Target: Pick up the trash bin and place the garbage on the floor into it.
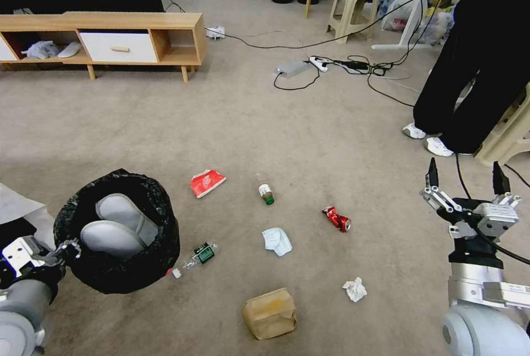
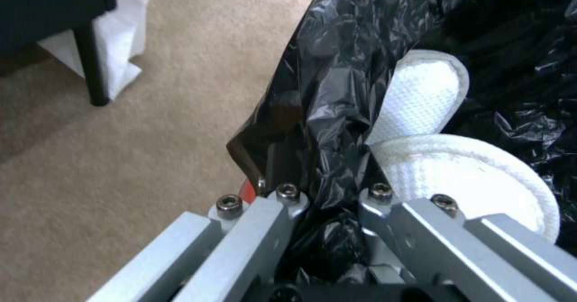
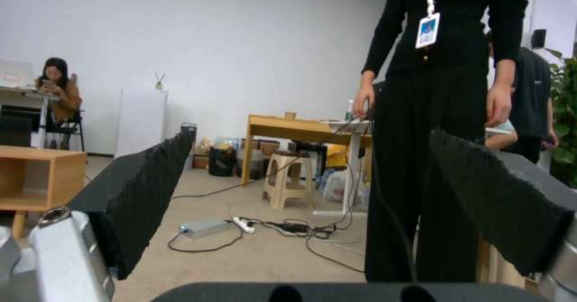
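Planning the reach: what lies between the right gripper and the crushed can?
Bare carpet in the head view, between the right gripper and the crushed can.

Left pincer [image 2: 327,203] fingertips behind bag [image 2: 324,90]

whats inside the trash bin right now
Two white padded slippers lie inside the trash bin, which the left gripper clamps by its rim. The black liner hides anything beneath them.

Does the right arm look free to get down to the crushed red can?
Probably yes. The right gripper is open and empty, raised off to the can's right. The crushed red can lies alone on bare carpet, with nothing between them.
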### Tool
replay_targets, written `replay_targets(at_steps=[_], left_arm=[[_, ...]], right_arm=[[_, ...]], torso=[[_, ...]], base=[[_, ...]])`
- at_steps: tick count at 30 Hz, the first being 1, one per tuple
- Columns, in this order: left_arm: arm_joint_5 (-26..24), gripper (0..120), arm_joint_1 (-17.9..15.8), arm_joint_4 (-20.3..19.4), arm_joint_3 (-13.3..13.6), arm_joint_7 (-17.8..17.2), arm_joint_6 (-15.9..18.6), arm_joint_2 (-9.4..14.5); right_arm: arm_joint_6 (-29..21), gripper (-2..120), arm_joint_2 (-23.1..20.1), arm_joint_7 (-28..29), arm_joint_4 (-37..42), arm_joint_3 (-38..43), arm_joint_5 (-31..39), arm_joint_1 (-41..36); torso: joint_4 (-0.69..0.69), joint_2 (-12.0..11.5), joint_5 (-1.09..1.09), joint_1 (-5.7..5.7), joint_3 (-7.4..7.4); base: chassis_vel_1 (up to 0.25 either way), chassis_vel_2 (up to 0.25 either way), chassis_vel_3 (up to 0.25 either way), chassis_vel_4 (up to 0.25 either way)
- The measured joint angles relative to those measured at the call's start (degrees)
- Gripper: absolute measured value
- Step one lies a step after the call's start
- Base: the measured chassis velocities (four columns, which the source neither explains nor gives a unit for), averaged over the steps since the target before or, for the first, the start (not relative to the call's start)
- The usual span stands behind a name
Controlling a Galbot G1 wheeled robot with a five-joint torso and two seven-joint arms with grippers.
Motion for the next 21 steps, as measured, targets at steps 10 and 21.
replay_targets(at_steps=[10, 21], left_arm=[[0.0, 4, -0.1, 0.1, 0.0, 0.0, 0.0, 0.5], [-0.1, 4, -0.1, 0.2, -0.1, 0.0, 0.0, 0.5]], right_arm=[[-0.1, 100, 0.0, 0.1, 0.1, -0.1, 0.0, 0.2], [-0.4, 100, -0.9, 0.4, -0.3, -1.7, 0.2, 0.3]], torso=[[0.01, 0.0, -0.02, 0.00, 0.00], [0.00, 0.0, 0.01, 0.00, 0.00]], base=[[0.158, 0.156, -0.158, -0.154], [0.041, 0.035, -0.042, -0.039]])
